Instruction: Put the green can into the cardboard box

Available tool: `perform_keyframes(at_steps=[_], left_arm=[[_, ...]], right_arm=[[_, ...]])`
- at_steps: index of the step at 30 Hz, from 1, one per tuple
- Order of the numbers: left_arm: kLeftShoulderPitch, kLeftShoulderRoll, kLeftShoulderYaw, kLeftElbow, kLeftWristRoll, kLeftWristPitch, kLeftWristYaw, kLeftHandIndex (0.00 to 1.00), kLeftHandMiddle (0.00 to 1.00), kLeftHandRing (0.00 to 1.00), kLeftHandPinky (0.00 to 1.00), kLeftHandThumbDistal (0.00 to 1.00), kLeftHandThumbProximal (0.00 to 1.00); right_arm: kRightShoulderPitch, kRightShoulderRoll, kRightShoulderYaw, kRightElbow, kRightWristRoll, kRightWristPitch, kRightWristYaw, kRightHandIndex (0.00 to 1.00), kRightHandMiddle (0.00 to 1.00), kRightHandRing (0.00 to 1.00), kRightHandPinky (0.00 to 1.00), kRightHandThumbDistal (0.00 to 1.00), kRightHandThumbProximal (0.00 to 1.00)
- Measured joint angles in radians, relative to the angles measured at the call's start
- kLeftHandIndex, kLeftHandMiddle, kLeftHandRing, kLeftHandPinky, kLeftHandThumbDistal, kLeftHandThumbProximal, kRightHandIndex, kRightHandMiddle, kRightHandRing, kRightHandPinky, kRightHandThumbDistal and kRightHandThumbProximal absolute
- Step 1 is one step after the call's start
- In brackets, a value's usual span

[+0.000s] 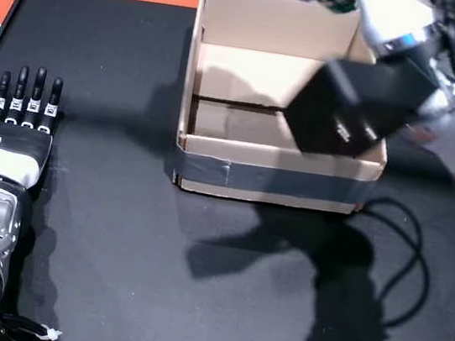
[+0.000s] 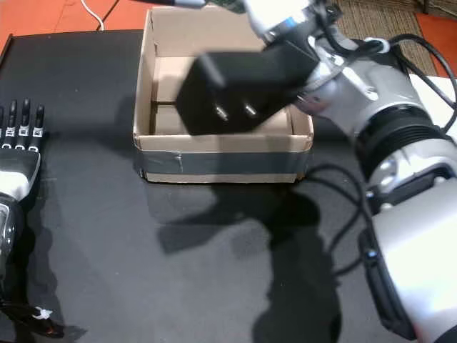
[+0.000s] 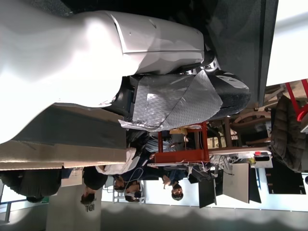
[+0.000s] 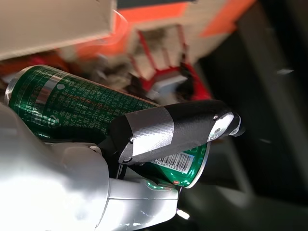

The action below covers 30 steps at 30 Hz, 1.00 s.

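The green can (image 4: 103,118) lay gripped in the right hand (image 4: 144,159), seen clearly only in the right wrist view: a tape-wrapped finger (image 4: 173,127) pressed across its printed side above the barcode, with the silver palm beneath it. The can was tilted, its silver top rim toward the upper left of that picture.

In both head views the right forearm reached over the cardboard box (image 1: 276,156), and the black camera block (image 1: 347,107) on the wrist hung above the box's right half, the hand partly showing beyond it at the top edge. A small patch of green showed at the top edge of a head view (image 1: 340,0), beyond the box's far wall, which was probably the can, though too little of it was in view to be sure.

The box stood open-topped on the black table (image 1: 115,248), a band of grey tape (image 1: 277,180) running along its near wall. Its visible floor held nothing that could be made out. The shadow of the right arm's cable (image 1: 405,263) looped on the table to the box's right.

The left hand (image 1: 13,128) rested flat on the table well apart from the box, at the left edge, its fingers (image 1: 28,96) straight, side by side and holding nothing.
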<state>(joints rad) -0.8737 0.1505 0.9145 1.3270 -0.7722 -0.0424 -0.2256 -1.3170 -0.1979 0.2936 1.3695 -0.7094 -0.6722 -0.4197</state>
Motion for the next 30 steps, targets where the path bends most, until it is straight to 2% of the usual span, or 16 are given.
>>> perform_keyframes(at_steps=[1,2,3,4,8,10,11,12,13,15,16,18,21,22,25,30], left_arm=[[0.000,0.000,0.001,0.000,-0.001,0.000,-0.001,0.65,0.66,0.78,0.88,0.00,1.00],[0.000,-0.001,0.001,0.000,-0.001,0.000,-0.002,0.65,0.66,0.78,0.88,0.00,1.00],[0.000,-0.002,0.002,0.000,-0.002,0.000,-0.002,0.65,0.66,0.77,0.87,0.00,1.00],[0.000,-0.003,0.002,0.000,-0.002,0.000,-0.002,0.65,0.66,0.77,0.87,0.00,1.00],[0.001,-0.004,0.003,0.000,-0.002,0.000,-0.003,0.65,0.66,0.77,0.88,0.00,1.00],[0.001,-0.004,0.004,0.000,-0.003,0.000,-0.005,0.64,0.65,0.77,0.88,0.00,1.00],[0.001,-0.004,0.005,0.000,-0.003,0.000,-0.005,0.65,0.66,0.77,0.88,0.00,1.00],[0.001,-0.004,0.006,0.000,-0.004,0.000,-0.006,0.65,0.66,0.77,0.88,0.00,1.00],[0.001,-0.005,0.006,0.000,-0.004,0.000,-0.006,0.66,0.67,0.78,0.89,0.00,1.00],[0.001,-0.007,0.008,0.000,-0.004,0.000,-0.007,0.65,0.66,0.78,0.89,0.00,1.00],[0.001,-0.008,0.010,0.000,-0.005,0.000,-0.008,0.65,0.66,0.78,0.88,0.00,1.00],[0.001,-0.011,0.011,0.000,-0.005,-0.001,-0.008,0.67,0.67,0.79,0.89,0.00,1.00],[0.001,-0.013,0.011,0.000,-0.005,-0.002,-0.008,0.68,0.68,0.81,0.91,0.00,1.00],[0.001,-0.014,0.011,0.000,-0.005,-0.002,-0.008,0.69,0.69,0.81,0.92,0.00,1.00],[0.001,-0.016,0.015,0.000,-0.006,-0.003,-0.009,0.70,0.69,0.81,0.91,0.00,1.00],[0.000,-0.022,0.019,-0.001,-0.007,-0.009,-0.012,0.71,0.72,0.82,0.91,0.00,1.00]], right_arm=[[-0.014,0.003,-0.002,0.001,0.006,0.028,0.027,0.00,0.00,0.01,0.11,0.03,0.13],[-0.028,0.006,-0.005,0.002,0.016,0.056,0.059,0.00,0.00,0.01,0.14,0.02,0.17],[-0.036,0.008,-0.006,0.002,0.027,0.078,0.084,0.00,0.00,0.02,0.13,0.06,0.28],[-0.042,0.010,-0.007,0.002,0.034,0.104,0.109,0.02,0.02,0.04,0.16,0.03,0.29],[-0.045,0.018,-0.003,0.007,0.040,0.211,0.176,0.07,0.08,0.13,0.27,0.00,0.19],[-0.044,0.018,0.002,0.011,0.040,0.253,0.184,0.09,0.10,0.16,0.33,0.08,0.12],[-0.043,0.018,0.005,0.012,0.040,0.262,0.186,0.07,0.09,0.15,0.33,0.07,0.11],[-0.040,0.018,0.011,0.012,0.038,0.267,0.186,0.09,0.10,0.17,0.34,0.08,0.04],[-0.037,0.019,0.016,0.012,0.036,0.271,0.189,0.11,0.12,0.19,0.37,0.17,0.00],[-0.032,0.021,0.038,0.013,0.033,0.283,0.208,0.10,0.12,0.19,0.38,0.07,0.00],[-0.029,0.023,0.047,0.014,0.028,0.292,0.218,0.12,0.13,0.20,0.38,0.02,0.04],[-0.025,0.028,0.067,0.017,0.018,0.310,0.249,0.12,0.13,0.20,0.34,0.00,0.30],[-0.024,0.033,0.078,0.021,0.021,0.355,0.357,0.05,0.06,0.10,0.17,0.02,0.41],[-0.024,0.035,0.077,0.021,0.025,0.373,0.399,0.03,0.04,0.09,0.16,0.07,0.42],[-0.024,0.048,0.074,0.023,0.041,0.436,0.515,0.02,0.03,0.10,0.19,0.07,0.43],[-0.024,0.052,0.074,0.023,0.045,0.473,0.560,0.00,0.00,0.07,0.16,0.00,0.40]])
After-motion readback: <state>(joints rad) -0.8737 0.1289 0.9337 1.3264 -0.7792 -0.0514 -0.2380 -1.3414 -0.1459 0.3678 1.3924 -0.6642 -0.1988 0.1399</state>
